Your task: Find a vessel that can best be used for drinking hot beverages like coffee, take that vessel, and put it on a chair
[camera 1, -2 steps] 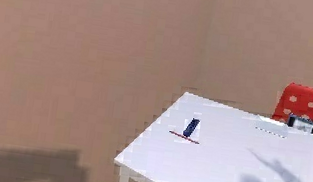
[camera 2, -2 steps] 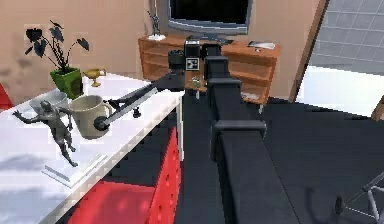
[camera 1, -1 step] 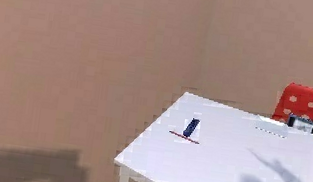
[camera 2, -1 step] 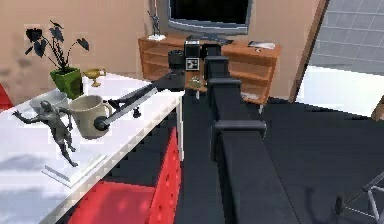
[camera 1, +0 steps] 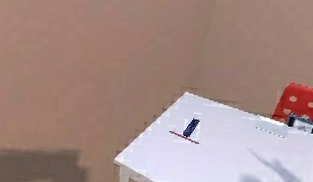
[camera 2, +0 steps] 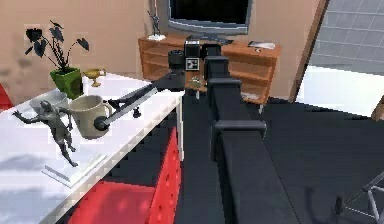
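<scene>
A cream mug [camera 2: 87, 116] with a handle shows over the white table [camera 2: 140, 115] in the arm side view, next to a dark grey figure statue [camera 2: 55, 127]. The dark arm rises from the bottom edge, and the gripper [camera 2: 110, 110] reaches left with its thin fingers at the mug. I cannot tell whether it holds the mug or whether the mug rests on the tabletop. A red chair [camera 2: 160, 188] stands against the table's near edge, below the mug. In the forward view another red chair [camera 1: 311, 107] stands behind the white table [camera 1: 226, 164].
A potted plant [camera 2: 63, 62] and a small gold object [camera 2: 93, 72] stand farther back on the table. A wooden TV stand [camera 2: 240, 62] with a TV [camera 2: 208, 15] lines the far wall. A small blue item [camera 1: 192, 127] and a red stick [camera 1: 186, 137] lie on the table by the beige walls.
</scene>
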Motion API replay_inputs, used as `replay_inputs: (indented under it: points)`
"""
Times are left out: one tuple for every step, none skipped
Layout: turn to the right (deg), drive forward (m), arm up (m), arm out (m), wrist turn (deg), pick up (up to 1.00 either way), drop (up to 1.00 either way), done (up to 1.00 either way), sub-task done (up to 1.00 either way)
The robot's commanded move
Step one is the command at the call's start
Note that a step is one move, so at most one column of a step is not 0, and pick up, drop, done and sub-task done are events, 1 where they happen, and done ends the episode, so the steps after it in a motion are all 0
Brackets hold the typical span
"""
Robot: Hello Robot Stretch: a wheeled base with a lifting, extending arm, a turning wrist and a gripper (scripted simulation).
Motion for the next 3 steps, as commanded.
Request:
replay_inputs:
  points:
    - [0.0,0.0,0.0,0.0,0.0,0.0,1.0,0.0,0.0]
    - [0.0,0.0,0.0,-0.1,0.0,0.0,0.0,0.0,0.0]
    - [0.0,0.0,0.0,0.0,0.0,0.0,0.0,1.0,0.0]
